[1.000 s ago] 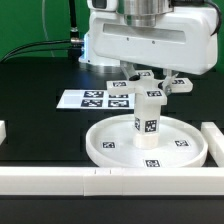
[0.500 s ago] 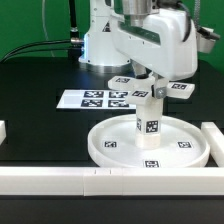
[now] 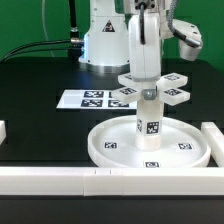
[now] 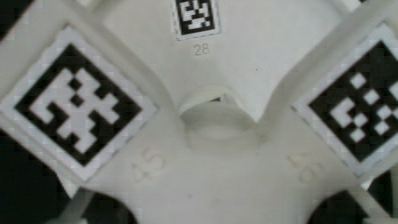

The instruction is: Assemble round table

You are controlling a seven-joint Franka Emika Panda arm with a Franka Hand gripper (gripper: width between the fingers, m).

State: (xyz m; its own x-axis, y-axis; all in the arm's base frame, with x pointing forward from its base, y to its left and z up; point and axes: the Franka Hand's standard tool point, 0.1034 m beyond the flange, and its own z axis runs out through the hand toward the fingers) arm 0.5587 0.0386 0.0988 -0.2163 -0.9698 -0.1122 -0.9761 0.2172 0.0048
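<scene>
The cross-shaped four-arm piece (image 3: 150,88) now sits squarely above the short cylinder post (image 3: 149,125), its tagged arms spread level around the post's top, whereas half a second ago it was level above the post but turned to a different angle, and a second ago it was already at about the same height above it. That swing of the wrist means the piece has been lined up for mating: in my judgement the step in hand is seating or screwing the cross onto the post, and whether the two already touch cannot be told from here. The gripper (image 3: 147,72) comes straight down onto the hub of the cross and appears to have it clamped, with one metal finger showing at the hub below the arm's body (the wrist view shows the white hub (image 4: 217,120) and tagged arms filling the frame, with dark fingertips at the bottom left and right). The post stands upright at the centre of the large round rimmed disc (image 3: 105,150), which rests on the black table in front of the marker board (image 3: 88,99). Counted: one disc, one post, one cross piece, one marker board, and white border bars (image 3: 60,180) along the near edge beside the disc.
</scene>
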